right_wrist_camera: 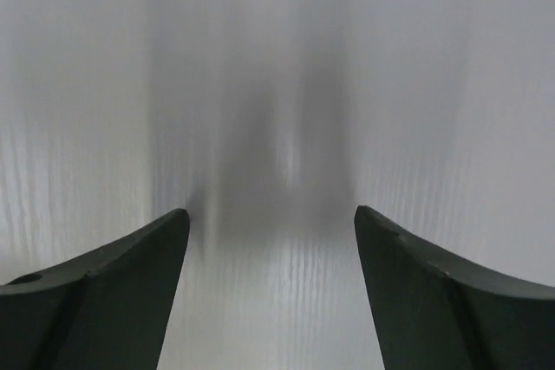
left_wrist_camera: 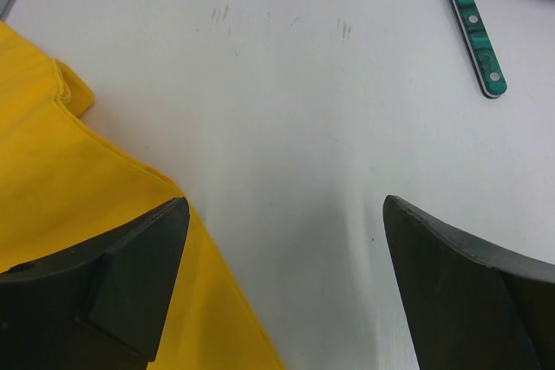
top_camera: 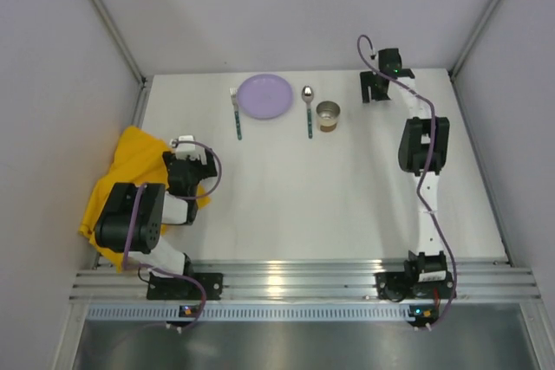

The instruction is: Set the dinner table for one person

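Observation:
On the white dinner table (top_camera: 295, 188) a lilac plate (top_camera: 265, 95) lies at the far middle. A green-handled fork (top_camera: 236, 113) lies left of it; its handle shows in the left wrist view (left_wrist_camera: 473, 30). A green-handled spoon (top_camera: 308, 108) lies right of the plate, and a small metal cup (top_camera: 328, 115) stands right of the spoon. My left gripper (top_camera: 184, 146) is open and empty at the near left, one finger over the yellow cloth (left_wrist_camera: 69, 188). My right gripper (top_camera: 375, 87) is open and empty at the far right, facing the white table top.
The yellow cloth (top_camera: 117, 184) lies crumpled at the table's left edge, partly under the left arm. Silver rails (top_camera: 295, 283) run along the near edge. White walls close in the back and both sides.

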`<state>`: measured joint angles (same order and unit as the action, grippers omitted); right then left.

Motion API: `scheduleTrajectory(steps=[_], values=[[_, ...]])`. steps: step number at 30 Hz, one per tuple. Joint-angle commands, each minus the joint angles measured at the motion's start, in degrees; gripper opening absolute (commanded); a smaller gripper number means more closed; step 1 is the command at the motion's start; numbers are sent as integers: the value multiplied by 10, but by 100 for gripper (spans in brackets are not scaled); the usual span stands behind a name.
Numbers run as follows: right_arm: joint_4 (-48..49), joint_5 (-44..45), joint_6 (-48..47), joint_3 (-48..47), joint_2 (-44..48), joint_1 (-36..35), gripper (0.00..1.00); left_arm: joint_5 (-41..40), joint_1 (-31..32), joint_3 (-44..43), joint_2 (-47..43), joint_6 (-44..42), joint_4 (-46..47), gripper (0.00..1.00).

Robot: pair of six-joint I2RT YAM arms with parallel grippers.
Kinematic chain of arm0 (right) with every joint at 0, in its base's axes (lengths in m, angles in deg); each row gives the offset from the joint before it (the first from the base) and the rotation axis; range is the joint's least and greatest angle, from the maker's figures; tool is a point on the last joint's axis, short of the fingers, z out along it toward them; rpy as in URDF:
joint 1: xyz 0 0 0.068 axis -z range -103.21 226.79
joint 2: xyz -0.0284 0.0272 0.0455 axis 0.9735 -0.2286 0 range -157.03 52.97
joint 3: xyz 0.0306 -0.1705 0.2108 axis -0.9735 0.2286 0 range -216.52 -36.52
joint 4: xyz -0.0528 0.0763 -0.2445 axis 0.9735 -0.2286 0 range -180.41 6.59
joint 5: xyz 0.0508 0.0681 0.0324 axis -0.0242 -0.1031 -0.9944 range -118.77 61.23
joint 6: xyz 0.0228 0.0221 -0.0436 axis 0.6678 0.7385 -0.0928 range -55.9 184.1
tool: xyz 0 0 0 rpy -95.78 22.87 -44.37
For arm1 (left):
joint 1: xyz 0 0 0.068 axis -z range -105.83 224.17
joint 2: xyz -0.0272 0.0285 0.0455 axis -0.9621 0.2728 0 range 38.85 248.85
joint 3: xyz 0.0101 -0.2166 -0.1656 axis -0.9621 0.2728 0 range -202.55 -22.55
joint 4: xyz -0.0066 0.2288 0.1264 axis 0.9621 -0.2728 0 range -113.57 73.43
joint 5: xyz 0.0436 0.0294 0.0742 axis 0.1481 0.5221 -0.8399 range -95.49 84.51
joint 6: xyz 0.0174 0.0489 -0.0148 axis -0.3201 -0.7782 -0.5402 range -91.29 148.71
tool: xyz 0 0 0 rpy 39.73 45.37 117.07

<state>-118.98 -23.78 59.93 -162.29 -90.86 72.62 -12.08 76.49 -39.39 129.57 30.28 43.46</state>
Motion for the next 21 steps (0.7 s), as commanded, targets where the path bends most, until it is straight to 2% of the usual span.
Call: scheduleTrajectory(steps=[1, 3, 5, 10, 11, 15, 21], values=[[-458, 59, -68, -40, -145, -16, 78, 11, -3, -10, 0, 4, 44, 99], [-401, 48, -128, 10, -114, -25, 67, 11, -3, -9, -1, 4, 44, 99], [-387, 48, -152, 33, -98, -30, 65, 11, -4, -9, 0, 4, 44, 99], [-437, 71, -190, -24, -137, -47, 74, 10, -3, -9, 0, 4, 45, 99], [-445, 71, -208, -31, -143, -49, 99, 11, -4, -9, 0, 4, 45, 99], [-428, 72, -224, -11, -131, -52, 100, 11, -4, -9, -1, 4, 45, 99], [-351, 71, -242, 85, -65, -54, 100, 11, -3, -9, 0, 4, 44, 99]])
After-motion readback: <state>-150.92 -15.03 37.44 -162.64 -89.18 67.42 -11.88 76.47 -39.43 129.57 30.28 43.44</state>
